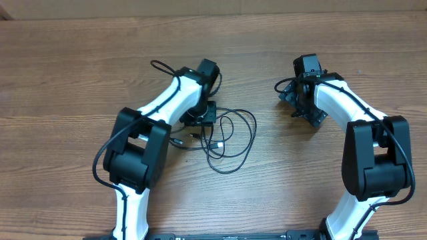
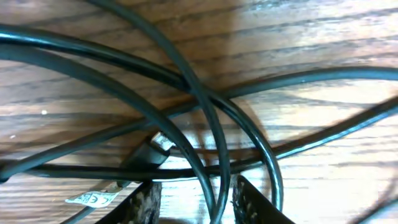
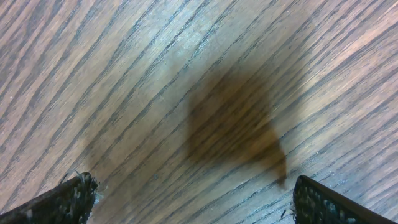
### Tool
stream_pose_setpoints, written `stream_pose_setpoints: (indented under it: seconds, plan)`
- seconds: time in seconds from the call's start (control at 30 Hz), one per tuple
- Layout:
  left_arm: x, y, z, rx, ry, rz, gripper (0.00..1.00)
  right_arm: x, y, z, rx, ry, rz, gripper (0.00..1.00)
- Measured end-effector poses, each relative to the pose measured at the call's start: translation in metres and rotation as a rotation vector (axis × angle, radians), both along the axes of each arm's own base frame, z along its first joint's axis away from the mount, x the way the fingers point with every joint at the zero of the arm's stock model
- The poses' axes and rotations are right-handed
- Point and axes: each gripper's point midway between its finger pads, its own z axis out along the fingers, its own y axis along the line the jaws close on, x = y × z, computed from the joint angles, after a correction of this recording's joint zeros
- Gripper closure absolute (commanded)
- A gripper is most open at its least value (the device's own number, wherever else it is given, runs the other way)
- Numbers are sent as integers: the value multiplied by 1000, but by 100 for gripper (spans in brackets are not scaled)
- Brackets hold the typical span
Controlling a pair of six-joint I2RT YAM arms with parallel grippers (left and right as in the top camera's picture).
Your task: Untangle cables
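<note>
The left arm [image 1: 157,110] is reaching up from the near edge of the desk [image 1: 67,60] and bending toward the middle, its wrist tipped down over the cables [image 1: 230,137]. From overhead the wrist is covering the left part of the tangle, so the left jaws are not showing there. Only thin black loops are spreading out to its right, lying flat on the wood. In the left wrist view the two fingertips [image 2: 146,202] are poking in at the bottom edge, cut off by the frame, and are standing partly spread. Two cords are passing through the gap between them with wood showing on either side, not pinched. Several strands are crossing just beyond, and a small plug [image 2: 155,148] is lying among them near a white tag [image 2: 93,198] whose print is too small to read. How many cords there are, I cannot tell.

The right arm [image 1: 347,110] is rising from the near right corner and folding inward, its wrist hanging well apart from the cables. The right jaws are standing spread wide — the pads [image 3: 78,196] are sitting at the bottom corners of the right wrist view, mostly cropped — with wood grain and a blurred shadow between them.
</note>
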Motion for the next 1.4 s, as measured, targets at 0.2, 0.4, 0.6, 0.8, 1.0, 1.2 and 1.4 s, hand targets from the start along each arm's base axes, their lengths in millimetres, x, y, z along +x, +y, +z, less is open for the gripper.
stream_pose_setpoints:
  seconds: [0.2, 0.4, 0.6, 0.8, 1.0, 1.2, 1.4]
  plan:
    - [-2, 2, 1, -62, 33, -25, 62, 0, 0, 0, 0, 0, 0, 0]
    - [0, -1, 0, -76, 22, -45, 61, 0, 0, 0, 0, 0, 0, 0]
    - [2, -4, 0, -81, 10, -57, 60, 0, 0, 0, 0, 0, 0, 0]
    - [3, -4, 0, -83, 8, -58, 56, 0, 0, 0, 0, 0, 0, 0]
    - [3, -6, 0, -91, 8, -61, 53, 0, 0, 0, 0, 1, 0, 0]
    - [4, -7, 0, -94, 5, -59, 54, 0, 0, 0, 0, 0, 0, 0]
    - [4, -7, 0, -95, 3, -57, 53, 0, 0, 0, 0, 0, 0, 0]
